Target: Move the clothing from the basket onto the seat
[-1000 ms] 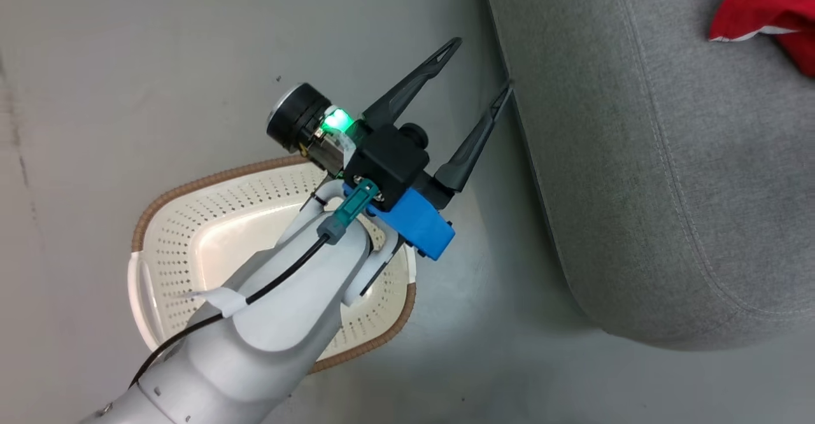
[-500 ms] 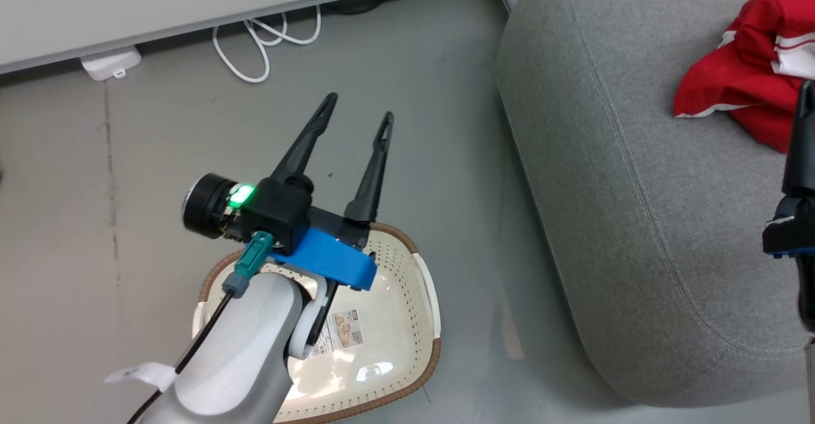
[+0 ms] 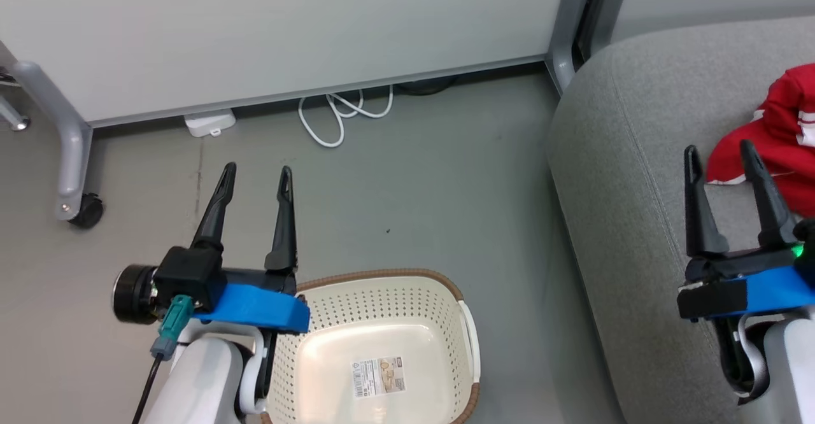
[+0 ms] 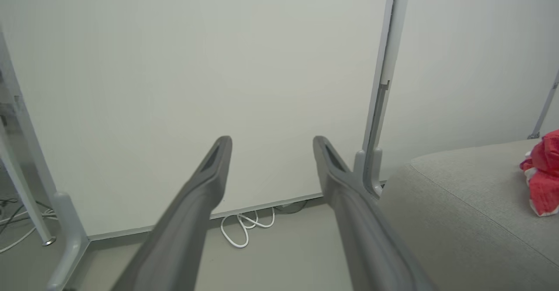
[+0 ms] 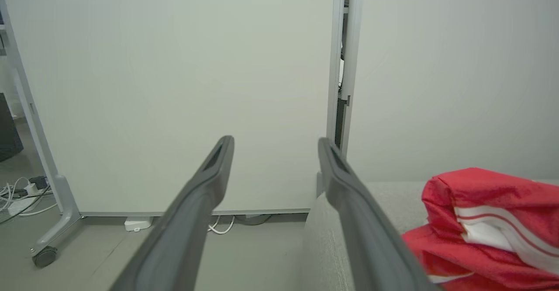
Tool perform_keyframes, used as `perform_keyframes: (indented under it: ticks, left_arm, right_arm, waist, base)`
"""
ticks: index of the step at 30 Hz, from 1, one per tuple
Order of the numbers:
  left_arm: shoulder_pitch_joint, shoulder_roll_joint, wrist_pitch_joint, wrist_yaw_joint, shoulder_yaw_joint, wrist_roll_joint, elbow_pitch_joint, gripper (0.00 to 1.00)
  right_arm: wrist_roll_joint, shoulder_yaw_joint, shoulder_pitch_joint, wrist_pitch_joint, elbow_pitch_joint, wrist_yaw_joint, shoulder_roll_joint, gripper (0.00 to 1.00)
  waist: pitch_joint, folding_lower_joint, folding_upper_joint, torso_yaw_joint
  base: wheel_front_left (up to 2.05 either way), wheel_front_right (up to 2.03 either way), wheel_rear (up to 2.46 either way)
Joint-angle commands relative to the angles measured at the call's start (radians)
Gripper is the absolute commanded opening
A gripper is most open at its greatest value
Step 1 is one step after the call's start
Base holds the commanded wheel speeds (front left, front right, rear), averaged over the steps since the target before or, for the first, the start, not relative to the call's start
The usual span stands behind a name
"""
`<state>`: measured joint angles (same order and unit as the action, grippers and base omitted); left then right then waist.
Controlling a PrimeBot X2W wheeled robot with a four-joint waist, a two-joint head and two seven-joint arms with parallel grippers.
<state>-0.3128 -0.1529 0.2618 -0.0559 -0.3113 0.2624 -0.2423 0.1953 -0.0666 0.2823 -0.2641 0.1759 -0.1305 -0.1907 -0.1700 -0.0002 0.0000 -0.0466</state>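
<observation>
while the red clothing (image 3: 780, 141) lies bunched on the grey seat (image 3: 624, 182) at the right edge, the basket (image 3: 375, 298) sits on the floor (image 3: 414, 207) at bottom centre; left gripper (image 3: 258, 170) and right gripper (image 3: 717, 148) both have fingers spread, gripping nothing.

Office-like room: wheeled partitions (image 3: 286, 29), loose cables (image 3: 347, 112)

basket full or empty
Empty: the laundry basket has a bare floor but for a sticker; the red clothing lies on the grey seat.
</observation>
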Motion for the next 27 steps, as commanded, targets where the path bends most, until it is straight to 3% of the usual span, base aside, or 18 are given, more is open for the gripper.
perform_keyframes:
  ticks: [1,15,27]
  left_arm:
    - [0.030,0.006,0.004,0.007,0.025,-0.009,0.000,1.00]
    - [0.202,0.049,0.004,0.067,0.158,-0.071,-0.016,1.00]
    - [0.249,0.077,0.005,0.106,0.204,-0.104,-0.011,1.00]
  right_arm:
    - [0.005,0.010,-0.027,0.000,-0.007,-0.001,0.006,1.00]
    - [-0.020,0.034,-0.179,0.000,0.005,-0.001,0.062,1.00]
    - [-0.038,0.020,-0.237,0.000,0.053,-0.001,0.098,1.00]
  waist:
    - [0.041,0.0002,0.0000,0.028]
    - [0.156,0.0002,0.0000,0.060]
    - [0.178,0.0002,0.0000,0.082]
  base:
    - [0.00,0.00,0.00]
    - [0.00,0.00,0.00]
    - [0.00,0.00,0.00]
